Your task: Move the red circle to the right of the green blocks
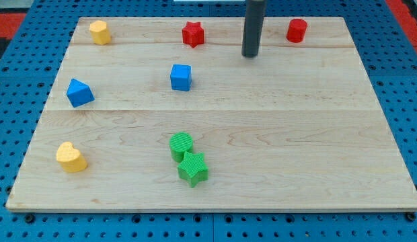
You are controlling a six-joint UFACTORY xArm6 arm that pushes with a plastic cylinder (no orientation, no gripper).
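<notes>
Pincer there was none — only my tip, grasping nothing, on the wooden counter. Near it, toward the view's right, stood the red circle block — well apart from the green circle block and green star block below.

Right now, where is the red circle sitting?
The red circle sits near the board's top edge toward the view's right, just right of my tip and apart from it, far from the green blocks.
</notes>
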